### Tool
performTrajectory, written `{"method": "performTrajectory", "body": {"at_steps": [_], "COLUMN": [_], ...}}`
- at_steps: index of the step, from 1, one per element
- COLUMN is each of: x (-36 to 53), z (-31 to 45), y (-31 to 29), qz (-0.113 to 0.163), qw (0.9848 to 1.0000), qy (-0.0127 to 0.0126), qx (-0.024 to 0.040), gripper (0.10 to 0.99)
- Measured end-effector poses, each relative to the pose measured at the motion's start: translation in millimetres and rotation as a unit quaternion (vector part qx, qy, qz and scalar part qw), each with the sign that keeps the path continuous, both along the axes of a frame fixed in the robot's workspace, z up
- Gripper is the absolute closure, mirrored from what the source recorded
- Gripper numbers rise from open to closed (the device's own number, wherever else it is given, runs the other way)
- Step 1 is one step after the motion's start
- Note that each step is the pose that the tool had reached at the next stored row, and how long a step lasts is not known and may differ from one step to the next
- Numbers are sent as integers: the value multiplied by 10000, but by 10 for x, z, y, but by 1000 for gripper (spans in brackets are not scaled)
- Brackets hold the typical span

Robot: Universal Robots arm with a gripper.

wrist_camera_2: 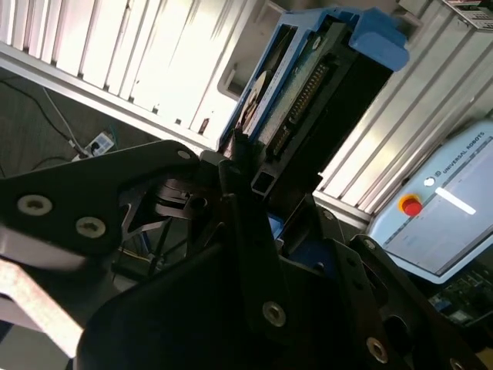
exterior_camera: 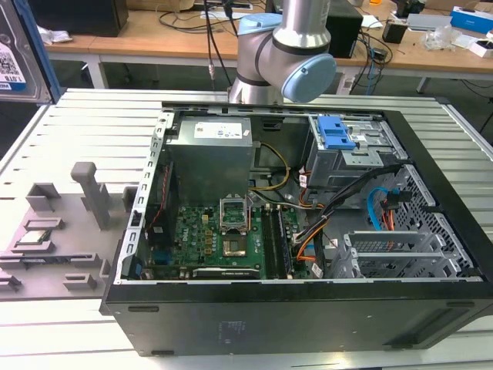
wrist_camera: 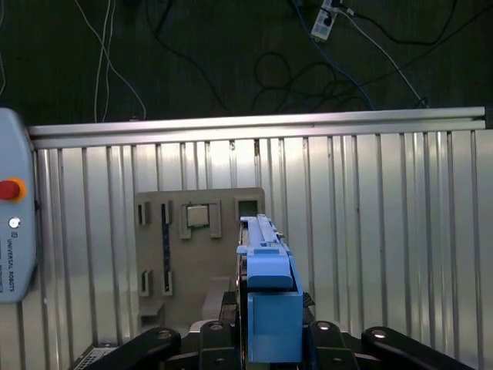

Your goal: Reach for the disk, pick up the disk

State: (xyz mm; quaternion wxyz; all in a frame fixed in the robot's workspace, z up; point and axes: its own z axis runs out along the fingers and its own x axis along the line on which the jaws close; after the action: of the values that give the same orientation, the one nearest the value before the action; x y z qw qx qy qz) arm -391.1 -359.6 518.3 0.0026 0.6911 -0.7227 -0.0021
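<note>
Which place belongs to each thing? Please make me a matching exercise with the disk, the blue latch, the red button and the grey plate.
1 disk
2 blue latch
3 red button
4 grey plate

A on the drive cage
B lying on the ribbed table
C held in the gripper
D on the grey pendant

Pairs: 1-C, 2-A, 3-D, 4-B

Disk (wrist_camera_2: 296, 104) upright on edge, blue bracket.
</note>
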Motion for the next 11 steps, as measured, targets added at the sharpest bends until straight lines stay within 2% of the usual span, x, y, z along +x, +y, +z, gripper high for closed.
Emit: {"method": "performTrajectory", "body": {"at_steps": [3, 4, 8, 11], "x": [1, 3, 5, 8], "z": [64, 132, 219, 321], "y": [0, 0, 1, 0], "qz": [0, 0, 0, 0], "qw": [10000, 10000, 10000, 10000], "qy": [1, 3, 6, 8], "qx": [0, 0, 0, 0], "gripper": [722, 722, 722, 722]}}
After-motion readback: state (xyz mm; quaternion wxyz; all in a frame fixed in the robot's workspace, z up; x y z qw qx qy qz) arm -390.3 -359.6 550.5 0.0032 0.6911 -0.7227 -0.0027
